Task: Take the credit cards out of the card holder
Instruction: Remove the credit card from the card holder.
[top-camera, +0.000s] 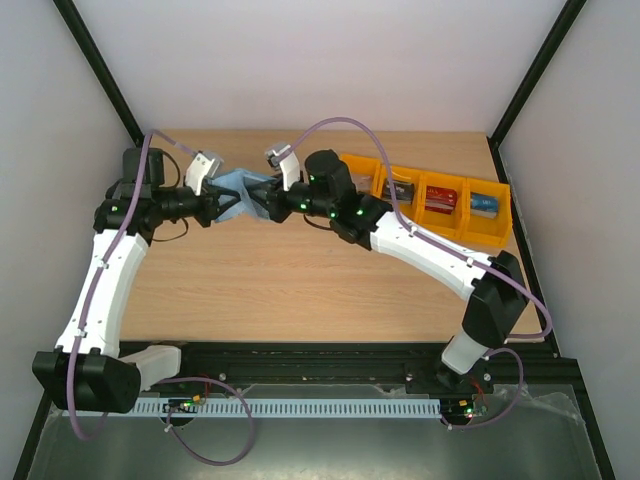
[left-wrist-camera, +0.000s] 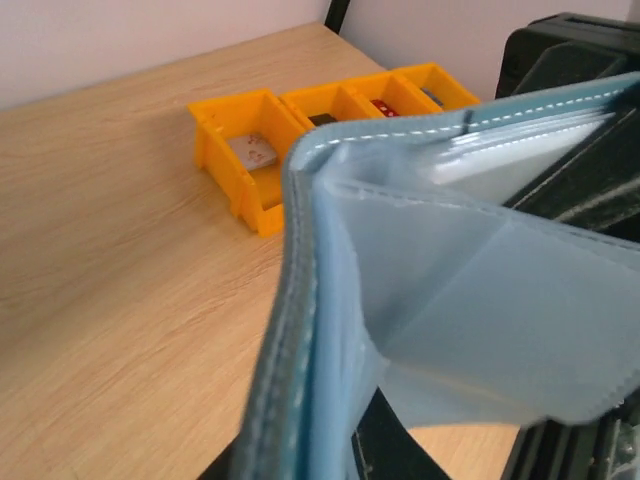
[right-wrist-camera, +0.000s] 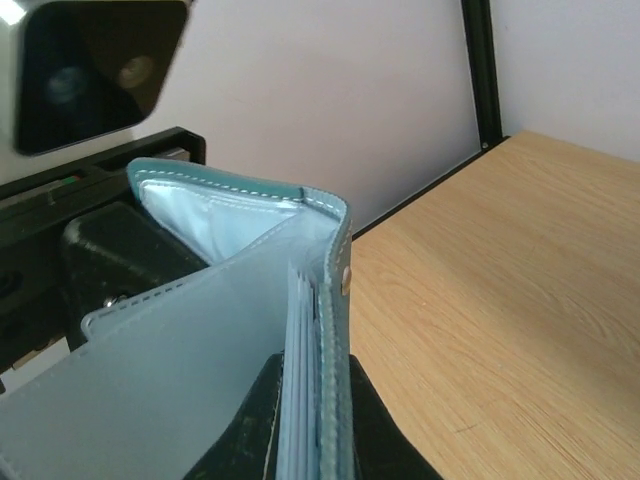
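The teal card holder (top-camera: 240, 190) hangs spread open above the back of the table, held between both arms. My left gripper (top-camera: 222, 203) is shut on its left flap (left-wrist-camera: 300, 330), with one black finger (left-wrist-camera: 400, 450) showing under the pale pocket. My right gripper (top-camera: 258, 200) is shut on the other side, the stacked pocket leaves (right-wrist-camera: 305, 380) pinched between its dark fingers (right-wrist-camera: 238, 430). No card shows in the pockets. Credit cards lie in the orange bins: a red one (top-camera: 440, 198), a blue one (top-camera: 485, 204), a dark one (top-camera: 402, 188) and a grey one (left-wrist-camera: 252, 150).
A row of orange bins (top-camera: 428, 176) stands at the back right of the wooden table (top-camera: 300, 290), also visible in the left wrist view (left-wrist-camera: 225, 140). Black frame posts rise at the back corners. Cables loop over both arms.
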